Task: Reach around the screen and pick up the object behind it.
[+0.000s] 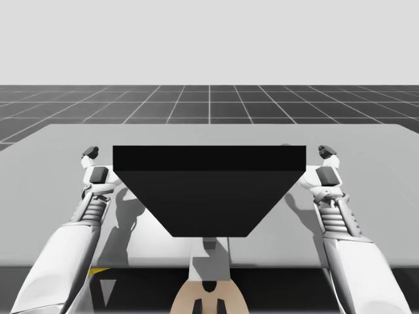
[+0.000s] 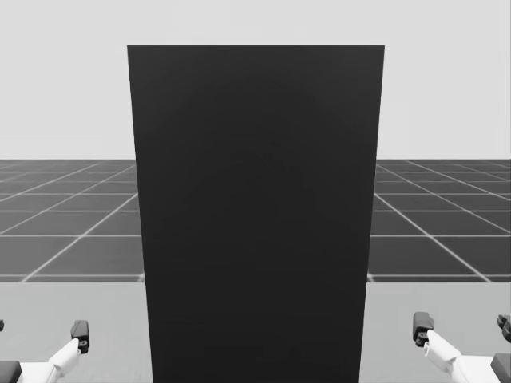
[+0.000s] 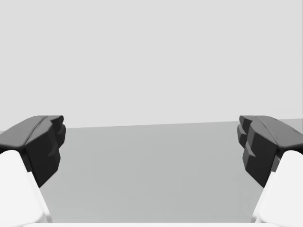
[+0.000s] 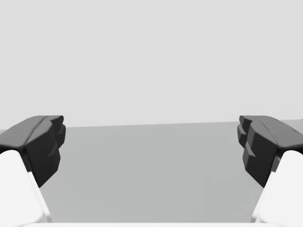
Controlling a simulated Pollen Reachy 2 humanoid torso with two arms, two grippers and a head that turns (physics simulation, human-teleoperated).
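Observation:
A tall black screen (image 1: 209, 190) stands upright in the middle of the grey table (image 1: 59, 144) and blocks most of the head view as a black screen (image 2: 255, 215). Whatever is behind it is hidden. My left gripper (image 1: 90, 154) hovers over the table just left of the screen's left edge, and my right gripper (image 1: 327, 153) hovers just right of its right edge. In the head view the left gripper (image 2: 40, 331) and the right gripper (image 2: 463, 327) flank the screen low down. Both the left gripper (image 3: 151, 146) and the right gripper (image 4: 151, 146) are open, with bare table between the fingers.
The table's far edge (image 1: 209, 125) runs behind the screen, with a dark gridded floor (image 1: 209, 101) beyond it. Open table surface lies to the outer side of each arm. A small yellow sliver (image 1: 98, 269) shows below the table's front edge at the left.

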